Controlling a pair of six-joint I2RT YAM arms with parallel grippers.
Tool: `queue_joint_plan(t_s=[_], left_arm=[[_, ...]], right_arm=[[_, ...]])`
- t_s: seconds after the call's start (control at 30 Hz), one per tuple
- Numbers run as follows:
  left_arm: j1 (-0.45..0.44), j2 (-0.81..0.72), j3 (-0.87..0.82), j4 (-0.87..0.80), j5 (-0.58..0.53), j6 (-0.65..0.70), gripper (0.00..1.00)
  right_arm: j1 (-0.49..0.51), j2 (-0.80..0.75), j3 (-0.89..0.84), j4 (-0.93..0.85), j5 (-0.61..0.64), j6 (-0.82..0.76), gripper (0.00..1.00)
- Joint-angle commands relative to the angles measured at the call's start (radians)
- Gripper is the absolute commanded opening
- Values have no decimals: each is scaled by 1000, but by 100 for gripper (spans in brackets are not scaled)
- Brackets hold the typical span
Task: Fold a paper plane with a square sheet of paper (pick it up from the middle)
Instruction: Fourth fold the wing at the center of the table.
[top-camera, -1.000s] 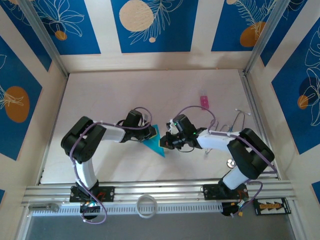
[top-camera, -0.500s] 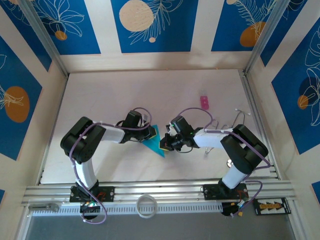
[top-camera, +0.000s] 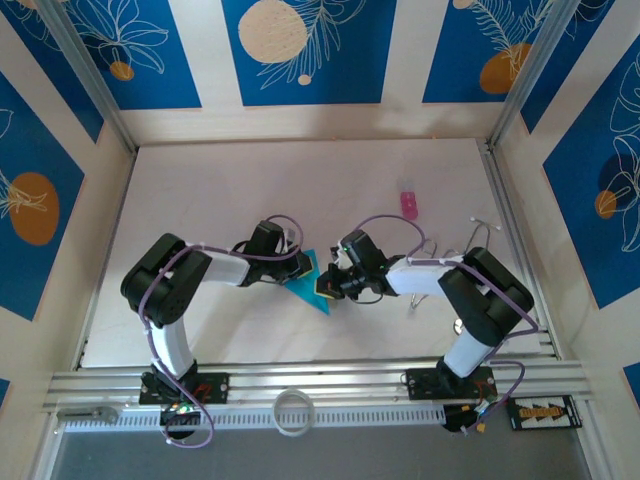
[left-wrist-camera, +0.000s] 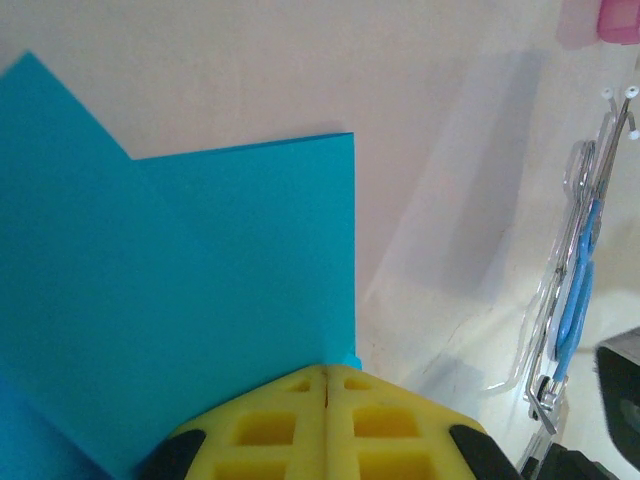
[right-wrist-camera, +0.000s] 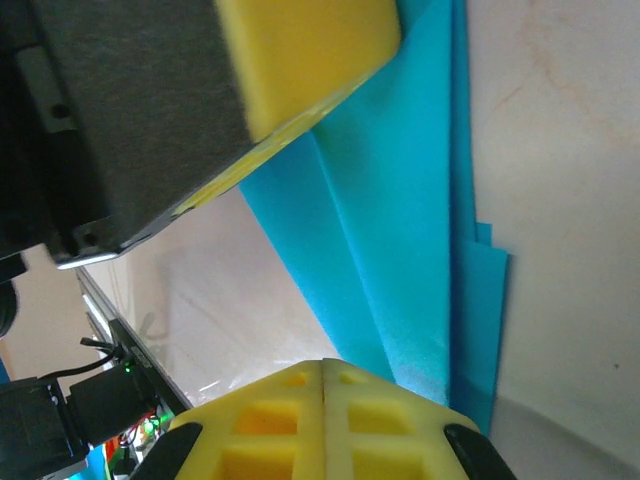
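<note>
The square sheet of paper (top-camera: 309, 289) (left-wrist-camera: 200, 300) (right-wrist-camera: 400, 220) is plain cyan-blue, already folded into a smaller pointed shape with overlapping layers. It lies near the middle of the table (top-camera: 220, 200), one point toward the near edge.

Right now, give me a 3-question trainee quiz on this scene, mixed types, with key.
1. True or false: the left gripper and the right gripper both have their jaws wide open.
2. What colour is the small object lying on the table beyond the right arm? A green, B pink, C black.
3. Fill in: in the top view, the folded cyan-blue paper lies between the tips of the two ____.
Key: 1 false, both are shut; 2 B; 3 grippers.
</note>
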Motion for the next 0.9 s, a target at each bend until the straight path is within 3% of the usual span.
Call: queue_joint_plan(t_s=[0.0,0.3,0.53,0.87], left_arm=[[10,20,-13,-105,-45,17,3],[11,5,9,-102,-29,35,4],[10,-92,29,-100,3,78,13],[-19,-127,-26,-133,113,66,3]], right_arm=[[-3,34,5,15,-10,17,2],[10,82,-57,-39,34,-9,1],[9,80,-70,-83,60,-18,1],[10,92,-50,-82,56,-14,0]])
